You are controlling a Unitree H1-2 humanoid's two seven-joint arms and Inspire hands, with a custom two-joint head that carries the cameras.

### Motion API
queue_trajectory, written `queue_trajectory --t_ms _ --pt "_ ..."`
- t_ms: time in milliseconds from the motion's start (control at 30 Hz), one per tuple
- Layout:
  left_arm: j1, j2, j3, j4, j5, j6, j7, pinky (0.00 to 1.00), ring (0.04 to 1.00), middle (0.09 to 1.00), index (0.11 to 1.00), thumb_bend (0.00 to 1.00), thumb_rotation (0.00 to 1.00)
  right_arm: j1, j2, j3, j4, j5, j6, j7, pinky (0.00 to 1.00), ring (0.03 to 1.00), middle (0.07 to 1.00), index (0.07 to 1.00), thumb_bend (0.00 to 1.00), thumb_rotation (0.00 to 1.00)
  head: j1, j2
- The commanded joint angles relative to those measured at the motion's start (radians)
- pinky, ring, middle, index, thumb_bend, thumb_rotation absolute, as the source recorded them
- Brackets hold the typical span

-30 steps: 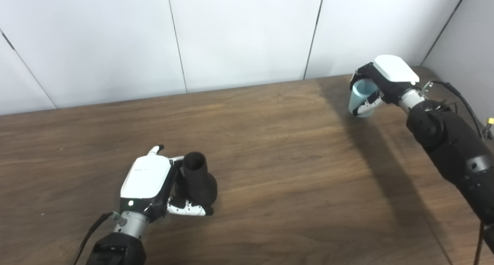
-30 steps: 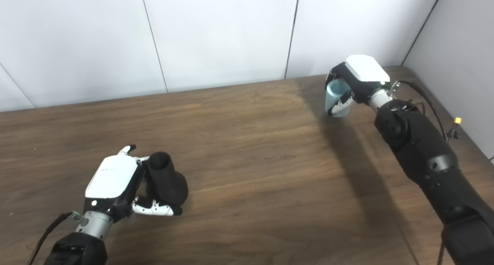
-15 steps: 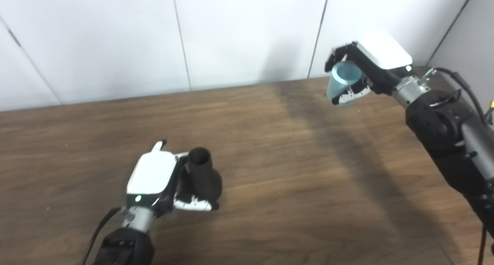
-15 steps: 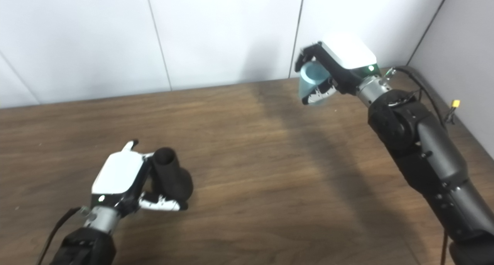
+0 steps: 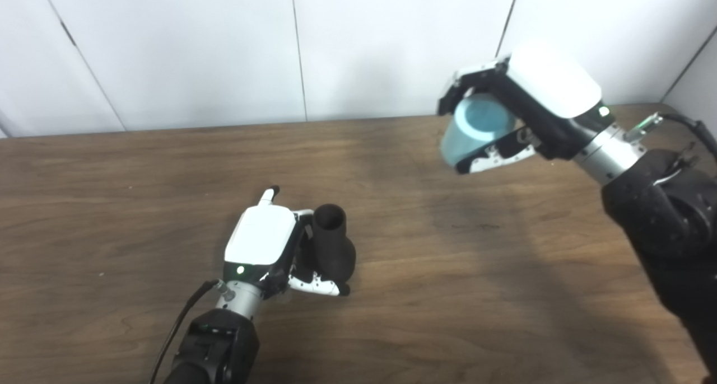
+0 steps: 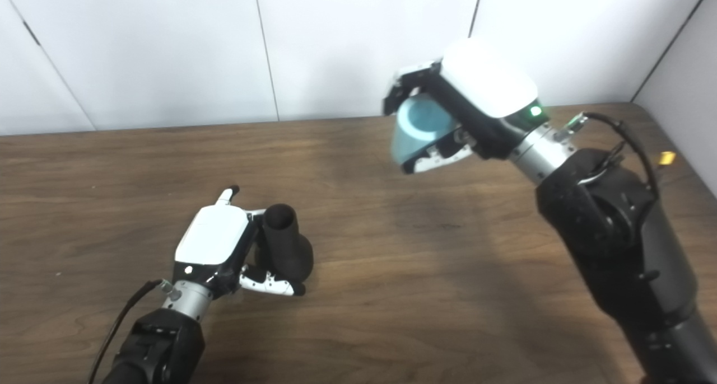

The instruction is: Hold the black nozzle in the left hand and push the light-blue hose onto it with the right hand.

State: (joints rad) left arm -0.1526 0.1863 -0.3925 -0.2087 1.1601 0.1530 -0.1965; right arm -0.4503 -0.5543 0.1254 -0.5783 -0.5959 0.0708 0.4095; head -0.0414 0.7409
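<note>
The black nozzle [image 5: 333, 248] stands upright on the brown table [image 5: 448, 294], its round mouth facing up. My left hand [image 5: 263, 249] is wrapped around it from the left, thumb across its lower front. The light-blue hose [image 5: 475, 127], a short wide tube, is held in the air by my right hand [image 5: 532, 107] above the table's right half, its open end facing up and toward the camera. The hose is well apart from the nozzle, up and to the right. In the right eye view the hose [image 6: 419, 127] and nozzle [image 6: 284, 247] show the same way.
White wall panels [image 5: 392, 42] rise directly behind the table's far edge. A grey side wall [image 6: 689, 65] closes the right. A black cable [image 5: 689, 129] runs by my right forearm.
My right hand has lifted the hose off the table and carried it left and toward the camera. The camera has shifted. My left hand still grips the nozzle on the table.
</note>
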Motion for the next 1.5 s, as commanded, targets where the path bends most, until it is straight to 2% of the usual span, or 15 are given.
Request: queue_trajectory --t_ms 0,67,167,200,267,467,667,700,767,867,933,1233,1400,1467 --pt "-0.02 -0.016 -0.013 -0.003 0.015 0.001 0.005 1.0 0.578 0.478 0.489 0.53 0.0 -0.056 0.023 0.001 -0.062 0.015 0.016 0.021 0.34 0.38 0.509 0.513 0.51 0.0 0.008 0.001" --pt "-0.021 -0.02 -0.015 -0.002 0.02 0.004 0.002 1.0 0.576 0.476 0.489 0.53 0.0 -0.07 0.058 0.016 -0.085 0.014 0.037 0.051 0.34 0.385 0.515 0.507 0.52 0.0 0.012 0.001" --pt "-0.023 -0.027 -0.017 -0.004 0.022 0.01 -0.012 1.0 0.583 0.482 0.486 0.53 0.0 -0.088 0.107 0.035 -0.107 0.005 0.064 0.087 0.28 0.378 0.524 0.501 0.51 0.0 0.019 0.001" --pt "-0.023 -0.028 -0.017 -0.005 0.022 0.011 -0.016 1.0 0.587 0.481 0.487 0.53 0.0 -0.091 0.121 0.039 -0.107 0.01 0.07 0.096 0.25 0.418 0.488 0.501 0.52 0.0 0.02 0.001" --pt "-0.025 -0.031 -0.018 -0.006 0.023 0.014 -0.021 1.0 0.596 0.483 0.486 0.52 0.0 -0.099 0.146 0.048 -0.101 0.027 0.065 0.107 0.27 0.375 0.495 0.526 0.51 0.0 0.025 0.001" --pt "-0.027 -0.037 -0.028 -0.006 0.032 0.026 -0.029 1.0 0.615 0.496 0.48 0.52 0.0 -0.116 0.213 0.086 -0.087 0.03 0.054 0.122 0.27 0.348 0.482 0.545 0.51 0.0 0.036 0.002" --pt "-0.03 -0.045 -0.035 -0.012 0.046 0.043 -0.055 1.0 0.63 0.507 0.476 0.52 0.0 -0.126 0.241 0.11 -0.066 0.042 0.045 0.132 0.31 0.369 0.511 0.527 0.51 0.0 0.051 0.006" --pt "-0.031 -0.047 -0.036 -0.013 0.048 0.046 -0.059 0.98 0.629 0.506 0.477 0.52 0.0 -0.125 0.245 0.115 -0.065 0.038 0.057 0.139 0.3 0.367 0.508 0.529 0.51 0.0 0.059 0.007" --pt "-0.032 -0.052 -0.038 -0.014 0.054 0.049 -0.061 0.88 0.625 0.503 0.477 0.52 0.0 -0.121 0.252 0.121 -0.056 0.035 0.055 0.137 0.28 0.357 0.495 0.537 0.51 0.0 0.065 0.01" --pt "-0.031 -0.058 -0.041 -0.009 0.065 0.048 -0.052 0.82 0.62 0.499 0.479 0.52 0.0 -0.108 0.256 0.124 -0.035 0.03 0.027 0.117 0.3 0.364 0.503 0.535 0.51 0.0 0.071 0.009" --pt "-0.03 -0.061 -0.043 -0.01 0.065 0.049 -0.053 0.85 0.623 0.503 0.476 0.52 0.0 -0.099 0.253 0.127 -0.022 0.014 0.018 0.116 0.33 0.37 0.508 0.534 0.51 0.0 0.075 0.01" --pt "-0.031 -0.067 -0.051 -0.009 0.068 0.053 -0.045 0.96 0.632 0.511 0.471 0.52 0.0 -0.074 0.251 0.137 0.029 -0.017 0.009 0.122 0.3 0.388 0.51 0.524 0.49 0.0 0.079 0.016" --pt "-0.029 -0.07 -0.053 -0.007 0.066 0.05 -0.032 0.99 0.631 0.512 0.47 0.52 0.0 -0.08 0.255 0.147 0.075 -0.036 -0.04 0.098 0.29 0.381 0.506 0.546 0.49 0.0 0.08 0.017" --pt "-0.028 -0.069 -0.054 -0.005 0.065 0.046 -0.022 0.96 0.625 0.508 0.471 0.52 0.0 -0.082 0.257 0.15 0.09 -0.048 -0.064 0.084 0.29 0.369 0.482 0.549 0.49 0.0 0.08 0.017"
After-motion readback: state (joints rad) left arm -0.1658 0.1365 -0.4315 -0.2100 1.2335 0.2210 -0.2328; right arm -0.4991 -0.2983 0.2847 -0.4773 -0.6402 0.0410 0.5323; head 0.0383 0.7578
